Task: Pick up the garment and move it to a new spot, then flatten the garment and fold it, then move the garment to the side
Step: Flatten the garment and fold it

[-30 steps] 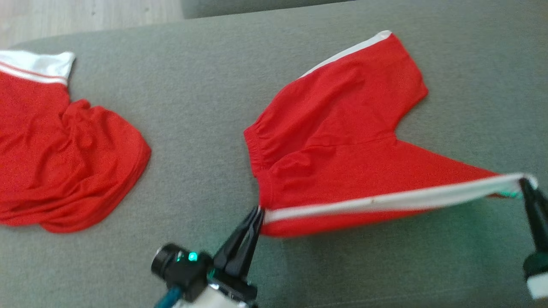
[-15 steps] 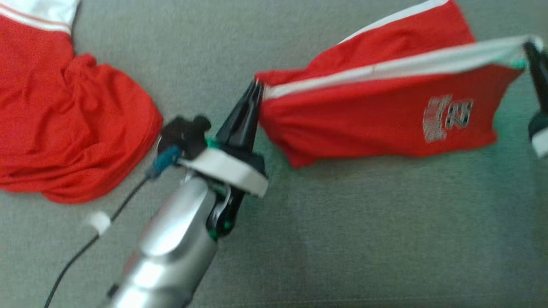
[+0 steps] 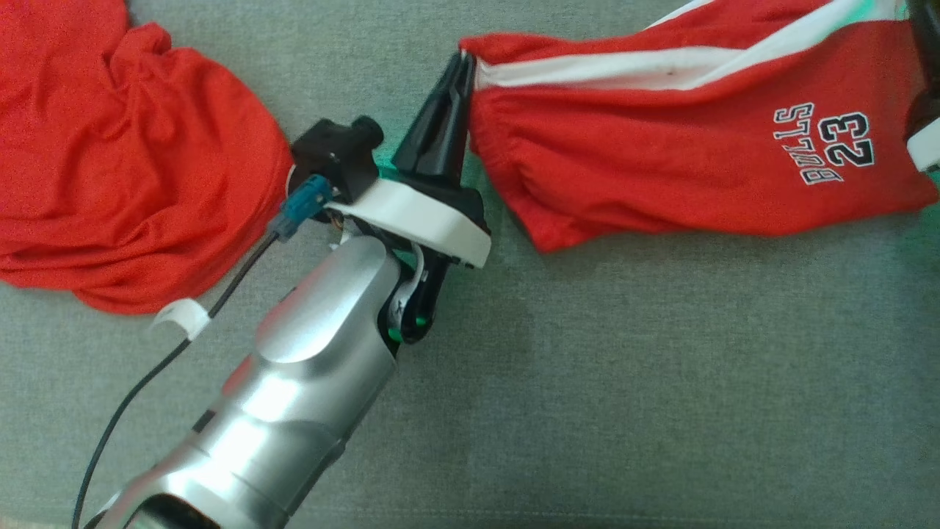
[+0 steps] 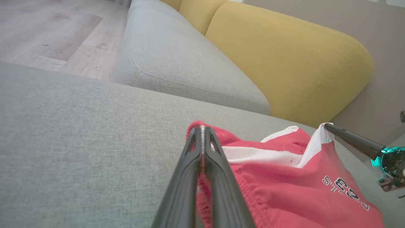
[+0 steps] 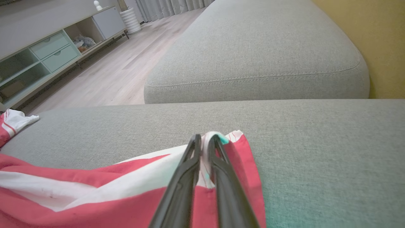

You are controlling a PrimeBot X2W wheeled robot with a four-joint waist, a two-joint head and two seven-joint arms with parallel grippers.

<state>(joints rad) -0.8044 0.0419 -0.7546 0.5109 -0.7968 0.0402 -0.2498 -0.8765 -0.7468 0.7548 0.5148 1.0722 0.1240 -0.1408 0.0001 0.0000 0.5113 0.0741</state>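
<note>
Head view: red shorts [image 3: 661, 169] stretched across upper right of grey sofa seat [image 3: 624, 382], strung btwn both claws. L claw [image 3: 463, 60] clenched tight on waistband corner, fingers pressed together w/ red fabric pinched at the tips. Its silver forearm runs down to lower left. White side stripe [image 3: 602, 70] runs along top edge of shorts from L claw toward far right. Rest of fabric drapes down from stripe toward the seat. "BULLS 23" print [image 3: 837, 150] faces the camera, reads sideways, near right end.

R wrist view: R claw [image 5: 205, 139] grasping leg-hem corner at stripe's end. White fabric is bunched btwn its two fingers, which stand slightly apart around it. L wrist view shows that corner peaked up at R claw's tip.

Second red garment [image 3: 132, 162], crumpled, lies on seat at left, just beside L wrist's camera block, apart from shorts.

Bkgd: another grey cushion [image 5: 259, 53], yellow backrest [image 4: 284, 57], wood floor [image 5: 120, 72], low cabinet w/ drawers [image 5: 47, 50].
</note>
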